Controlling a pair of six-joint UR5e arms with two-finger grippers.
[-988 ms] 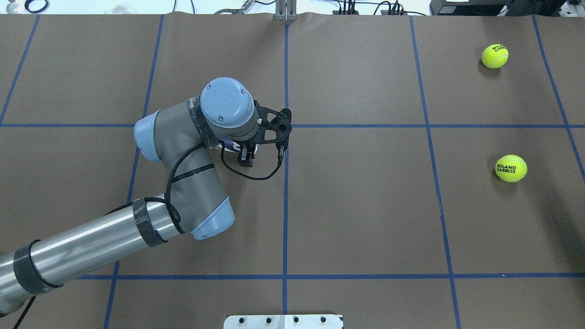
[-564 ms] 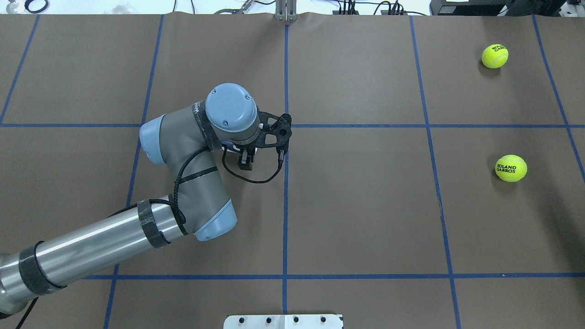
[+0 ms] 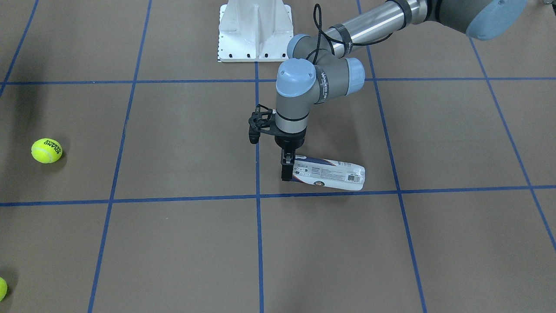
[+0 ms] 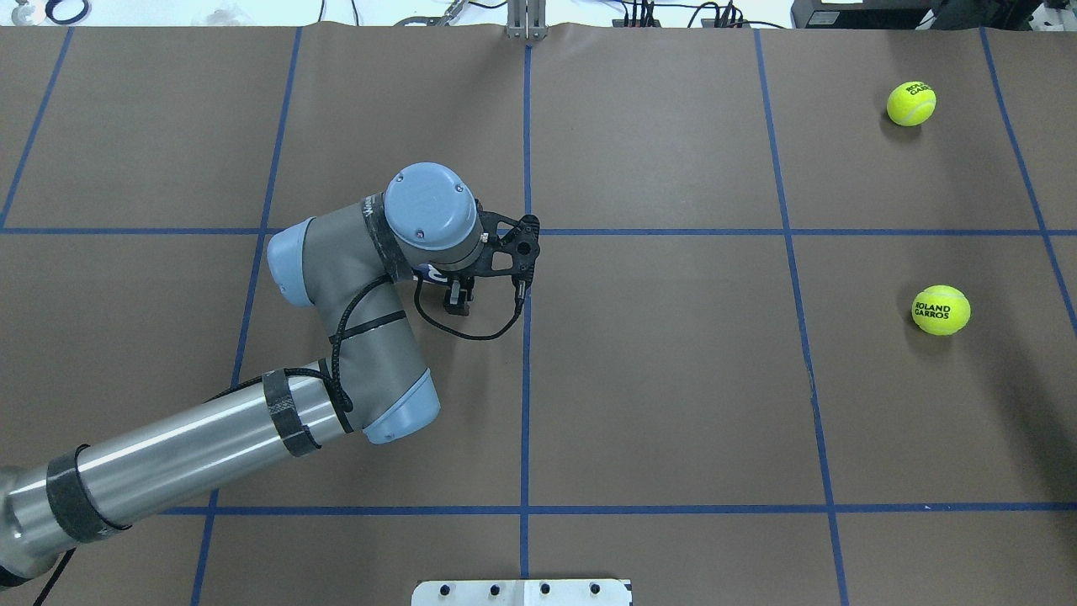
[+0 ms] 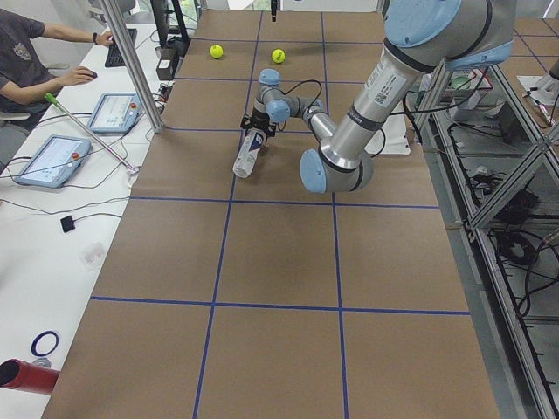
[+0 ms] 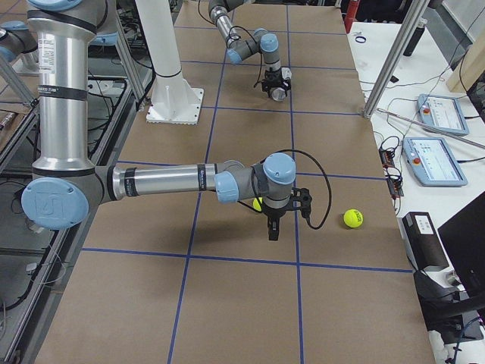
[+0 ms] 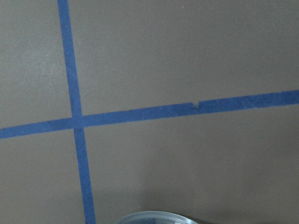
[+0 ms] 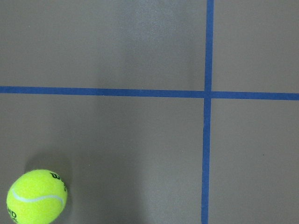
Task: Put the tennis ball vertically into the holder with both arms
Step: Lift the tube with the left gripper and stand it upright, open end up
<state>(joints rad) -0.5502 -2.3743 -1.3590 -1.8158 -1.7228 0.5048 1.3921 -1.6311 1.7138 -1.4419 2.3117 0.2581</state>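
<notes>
Clear plastic holder [image 3: 330, 174], white/navy label w/ barcode, on its side

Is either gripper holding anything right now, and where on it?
The left gripper is just starting to close around the holder, not yet gripping it, at its open end; the holder lies on its side. The right gripper shows nothing held.

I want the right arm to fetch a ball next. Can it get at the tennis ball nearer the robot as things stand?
Probably yes: the right gripper hangs close beside that tennis ball, and nothing seems to lie between them.
</notes>
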